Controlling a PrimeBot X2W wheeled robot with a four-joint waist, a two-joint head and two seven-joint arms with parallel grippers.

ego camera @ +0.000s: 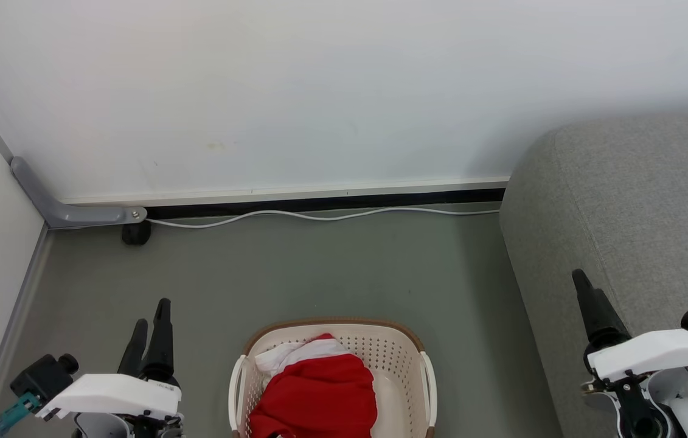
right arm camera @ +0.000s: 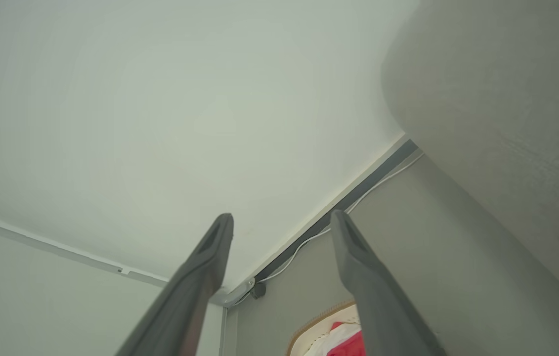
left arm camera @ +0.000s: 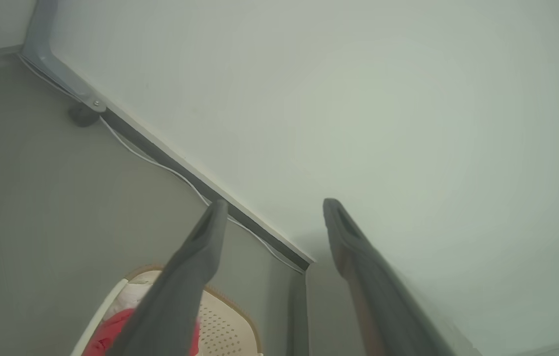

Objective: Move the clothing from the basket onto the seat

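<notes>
Left gripper [left arm camera: 274, 207] and right gripper [right arm camera: 281, 220] both splayed, empty; fingers dipping too deep for the red garment [ego camera: 319, 389] may hook the perforated basket [ego camera: 398, 347], tipping it.

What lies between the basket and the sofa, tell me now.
Bare grey floor separates the basket from the sofa, as the head view shows; nothing lies on that stretch.

clothing [ego camera: 319, 389]: in the basket [ego camera: 334, 322], toward its left side.
basket: on the floor [ego camera: 319, 267], left of the seat [ego camera: 623, 213], apart from it.
seat: at the right, reaching back to the wall [ego camera: 319, 91].
cable [ego camera: 319, 216]: on the floor along the wall, behind the basket.
left gripper [ego camera: 153, 311]: left of the basket.
right gripper [right arm camera: 281, 215]: right of the basket, by the seat's left edge.
</notes>
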